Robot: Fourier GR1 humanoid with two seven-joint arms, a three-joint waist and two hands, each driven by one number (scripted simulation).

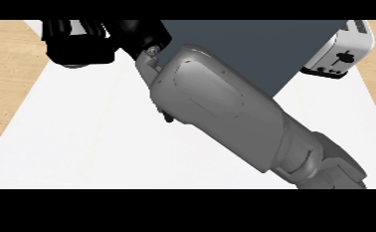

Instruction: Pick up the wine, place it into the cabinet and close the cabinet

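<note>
My right forearm (220, 111) runs from the lower right corner up to the top left and fills the middle of the head view. Its black hand (79, 44) sits at the top left, just left of the dark slate cabinet (257, 47), partly cut off by the view's upper edge. The cabinet shows as a flat dark face behind the arm; whether its door is open I cannot tell. No wine bottle is visible; the arm and hand hide much of the counter. My left hand does not show.
A silver toaster (339, 54) stands at the top right beside the cabinet. The white counter (88, 141) spreads below and left of the arm. Wooden floor (18, 71) shows past the counter's left edge.
</note>
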